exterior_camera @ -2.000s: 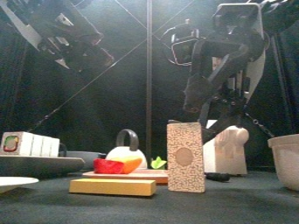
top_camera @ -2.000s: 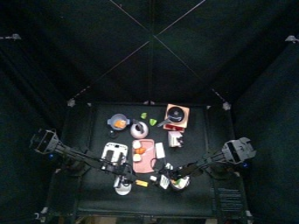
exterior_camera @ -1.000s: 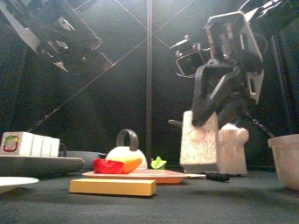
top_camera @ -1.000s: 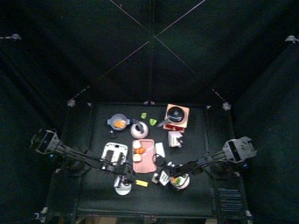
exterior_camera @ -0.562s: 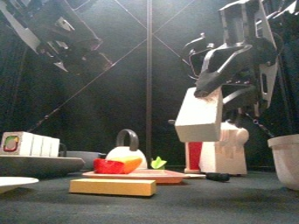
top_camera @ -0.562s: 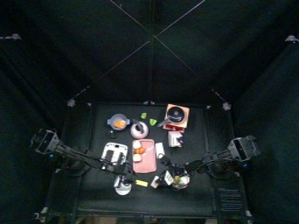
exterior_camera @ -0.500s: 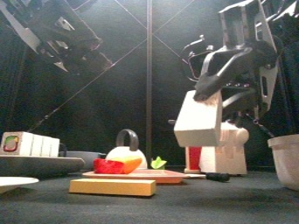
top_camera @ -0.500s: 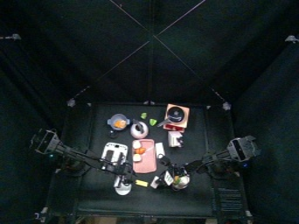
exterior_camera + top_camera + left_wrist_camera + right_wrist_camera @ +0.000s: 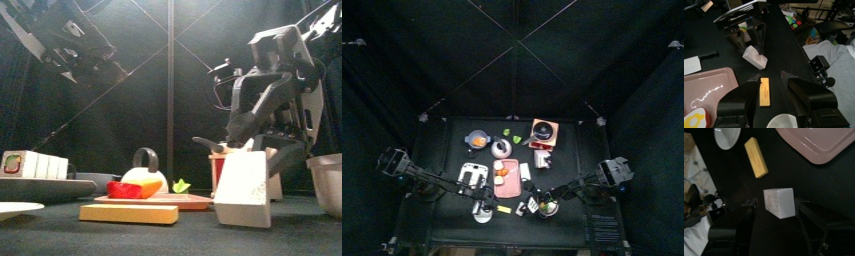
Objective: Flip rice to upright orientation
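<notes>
between the right hand (image 9: pixel 777 235)'s spread jaws leans the rice box (image 9: pixel 780 203), unheld.

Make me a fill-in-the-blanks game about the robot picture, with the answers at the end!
1. The rice box is tilted over the black ____.
2. The right gripper has its jaws ____, letting go of the box.
3. The flat yellow block lies in front of the ____ tray.
4. The left gripper hangs above the table and holds ____.

Answers: table; open; pink; nothing
</notes>
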You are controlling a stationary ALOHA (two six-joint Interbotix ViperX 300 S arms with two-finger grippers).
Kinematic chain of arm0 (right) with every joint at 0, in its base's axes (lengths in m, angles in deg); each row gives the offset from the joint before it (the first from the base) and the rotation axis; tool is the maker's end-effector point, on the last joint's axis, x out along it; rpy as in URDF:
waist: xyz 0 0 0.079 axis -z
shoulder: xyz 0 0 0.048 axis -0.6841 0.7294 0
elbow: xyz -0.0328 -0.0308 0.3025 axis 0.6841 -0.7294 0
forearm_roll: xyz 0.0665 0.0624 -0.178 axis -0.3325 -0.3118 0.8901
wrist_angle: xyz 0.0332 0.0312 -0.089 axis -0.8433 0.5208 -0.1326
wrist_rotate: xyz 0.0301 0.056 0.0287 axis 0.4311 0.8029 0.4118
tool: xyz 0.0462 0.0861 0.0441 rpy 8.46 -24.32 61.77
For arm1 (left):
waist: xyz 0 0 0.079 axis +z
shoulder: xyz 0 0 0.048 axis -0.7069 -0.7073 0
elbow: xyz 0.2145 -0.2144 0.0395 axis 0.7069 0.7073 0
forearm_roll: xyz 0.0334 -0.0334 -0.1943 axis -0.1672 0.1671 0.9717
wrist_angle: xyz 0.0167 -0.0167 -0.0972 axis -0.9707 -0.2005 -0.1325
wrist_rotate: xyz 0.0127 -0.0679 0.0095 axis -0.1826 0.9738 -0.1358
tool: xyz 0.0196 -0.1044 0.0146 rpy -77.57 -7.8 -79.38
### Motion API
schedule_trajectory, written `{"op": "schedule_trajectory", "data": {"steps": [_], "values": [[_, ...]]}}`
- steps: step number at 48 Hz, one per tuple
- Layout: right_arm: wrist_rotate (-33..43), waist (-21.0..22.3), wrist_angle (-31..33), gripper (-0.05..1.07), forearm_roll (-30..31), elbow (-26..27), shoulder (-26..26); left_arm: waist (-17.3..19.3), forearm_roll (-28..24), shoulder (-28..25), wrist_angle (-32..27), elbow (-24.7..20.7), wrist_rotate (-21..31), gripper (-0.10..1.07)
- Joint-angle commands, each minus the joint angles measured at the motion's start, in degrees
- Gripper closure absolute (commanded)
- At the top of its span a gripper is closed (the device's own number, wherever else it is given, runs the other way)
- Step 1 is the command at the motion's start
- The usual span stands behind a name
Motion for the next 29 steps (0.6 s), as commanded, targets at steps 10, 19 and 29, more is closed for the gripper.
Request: {"op": "schedule_trajectory", "data": {"steps": [10, 19, 29], "values": [[-0.18, 0.09, 17.31, 0.11, 3.96, 4.92, -4.57, 0.09, 0.00, 0.26, 0.09, -0.53, -0.09, 0.19], [-0.18, 0.35, 19.25, 0.11, 7.21, 6.68, -6.59, 0.09, 0.00, 0.26, -0.18, -0.44, -0.09, 0.19], [-0.18, 0.26, 19.25, 0.11, 8.35, 6.59, -6.59, 0.09, 0.00, 0.26, -0.18, -0.53, -0.09, 0.19]]}}
